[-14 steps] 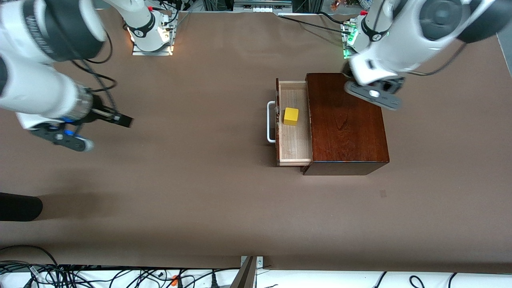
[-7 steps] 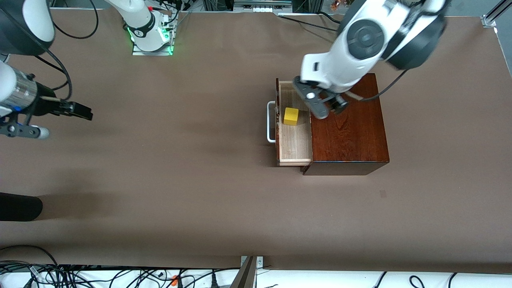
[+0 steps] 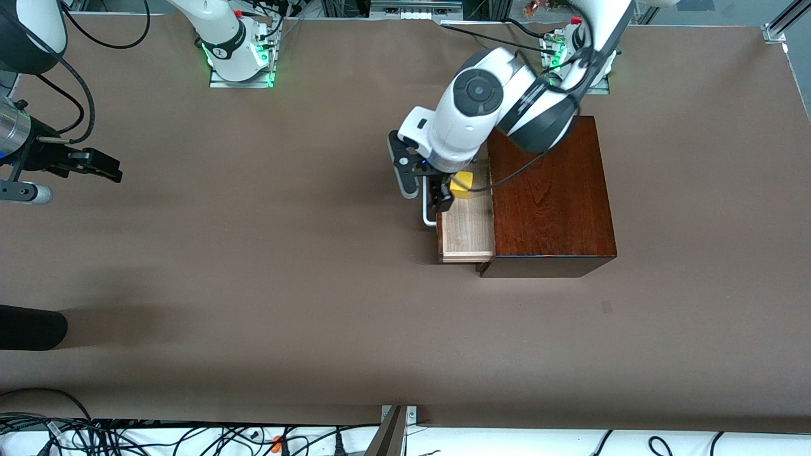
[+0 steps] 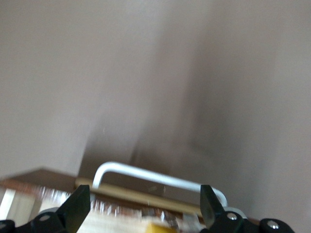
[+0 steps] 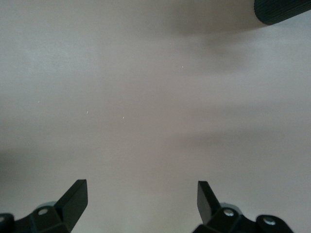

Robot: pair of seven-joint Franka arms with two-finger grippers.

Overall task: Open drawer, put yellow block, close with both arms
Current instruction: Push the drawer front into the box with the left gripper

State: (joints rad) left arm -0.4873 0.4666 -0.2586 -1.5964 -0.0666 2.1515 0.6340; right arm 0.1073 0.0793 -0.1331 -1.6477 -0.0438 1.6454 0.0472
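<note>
The dark mahogany box [image 3: 551,196] stands toward the left arm's end of the table. Its drawer [image 3: 467,235] is pulled out, the pale tray showing. The yellow block [image 3: 463,182] lies in the tray, partly hidden by the left arm. My left gripper [image 3: 426,190] is open and empty over the drawer's front and white handle [image 3: 429,219]. In the left wrist view the handle [image 4: 160,177] lies between the spread fingers of the left gripper [image 4: 144,211], with an edge of the block [image 4: 158,228] below it. My right gripper [image 3: 95,164] is open and empty over bare table in its wrist view [image 5: 141,199].
A black rounded object [image 3: 31,327] lies at the table's edge at the right arm's end; it also shows in the right wrist view [image 5: 282,10]. Cables [image 3: 127,437] run along the nearest edge. The brown table [image 3: 285,266] spreads between the arms.
The left arm has swung from over the box top to over the drawer's front and handle. The right gripper has drawn back toward its end of the table.
</note>
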